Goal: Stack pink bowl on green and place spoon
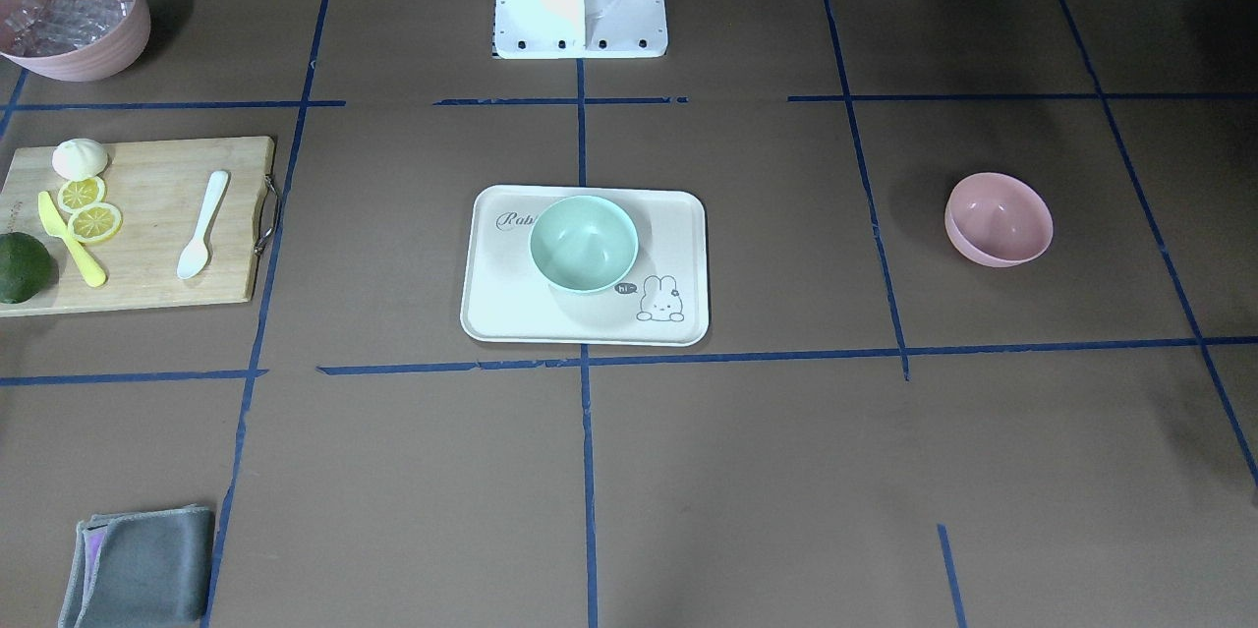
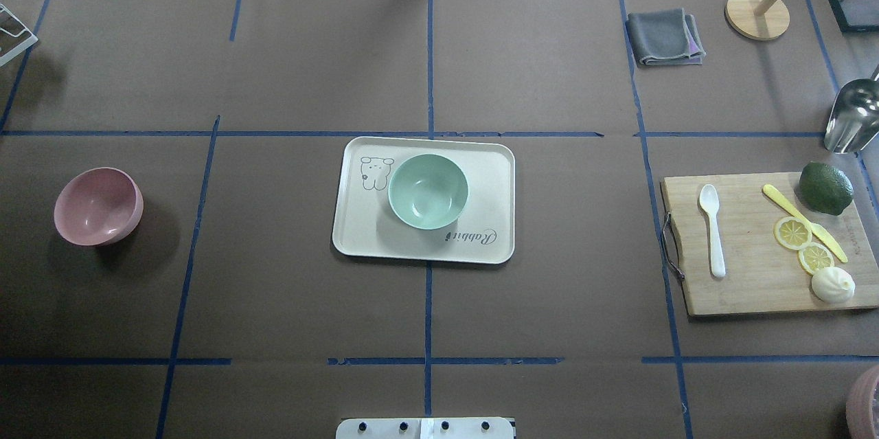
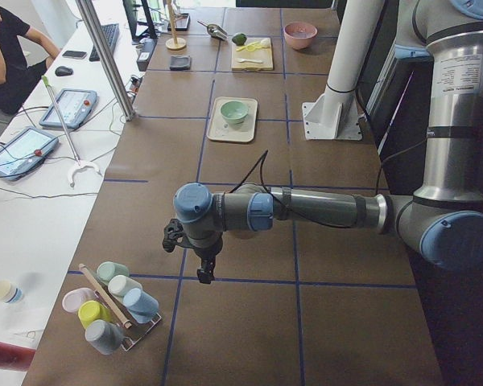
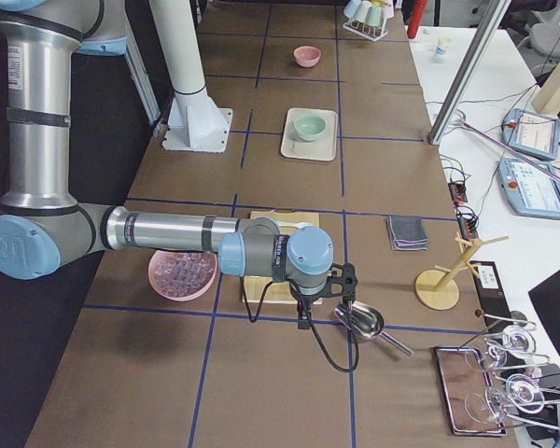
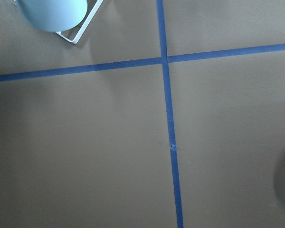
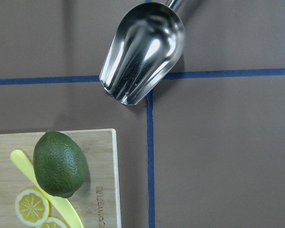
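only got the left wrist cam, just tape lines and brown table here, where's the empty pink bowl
Observer: The pink bowl sits by itself on the robot's left side, well apart from the tray.
Operator: and the green one
Observer: The green bowl stands empty on that tray, at the middle of the table.
Operator: spoon?
Observer: The white spoon lies flat on the wooden board on the robot's right side, apart from the lemon slices.

Pretty clearly a robotics lab: big industrial arm, white pedestal bolted to a table papered brown and gridded with blue tape, plus teach pendants on a side bench next to an operator.
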### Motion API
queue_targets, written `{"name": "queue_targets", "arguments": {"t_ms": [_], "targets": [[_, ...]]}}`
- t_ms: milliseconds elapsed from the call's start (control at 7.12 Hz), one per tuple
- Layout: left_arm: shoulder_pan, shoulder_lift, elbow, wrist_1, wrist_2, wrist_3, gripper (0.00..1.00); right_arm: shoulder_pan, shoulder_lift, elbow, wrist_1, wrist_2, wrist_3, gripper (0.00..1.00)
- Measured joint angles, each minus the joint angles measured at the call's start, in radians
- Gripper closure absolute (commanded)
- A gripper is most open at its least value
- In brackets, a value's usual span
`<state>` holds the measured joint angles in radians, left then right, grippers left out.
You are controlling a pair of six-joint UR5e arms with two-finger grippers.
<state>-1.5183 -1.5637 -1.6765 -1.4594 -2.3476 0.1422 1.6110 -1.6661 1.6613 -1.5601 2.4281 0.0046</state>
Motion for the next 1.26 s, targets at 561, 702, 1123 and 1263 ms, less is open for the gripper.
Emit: {"name": "queue_targets", "arguments": {"t_ms": [561,702,1123,1263], "targets": [[0.118,-0.019,-0.065,-0.002,-0.032,-0.107,0.0,0.0,-0.006,0.025,-0.001,0.003,0.0,0.0],[0.146,-0.014,-0.103,-0.013,-0.035,-0.206,0.0,0.0,-0.01,0.035,0.0,0.001,0.0,0.0],[0.267,0.051,-0.142,-0.282,-0.027,-0.574,0.0,0.0,-0.005,0.042,-0.002,-0.007,-0.002,0.0],[0.298,0.063,-0.138,-0.352,-0.024,-0.652,0.0,-0.001,-0.001,0.042,-0.004,-0.007,-0.003,0.0]]}}
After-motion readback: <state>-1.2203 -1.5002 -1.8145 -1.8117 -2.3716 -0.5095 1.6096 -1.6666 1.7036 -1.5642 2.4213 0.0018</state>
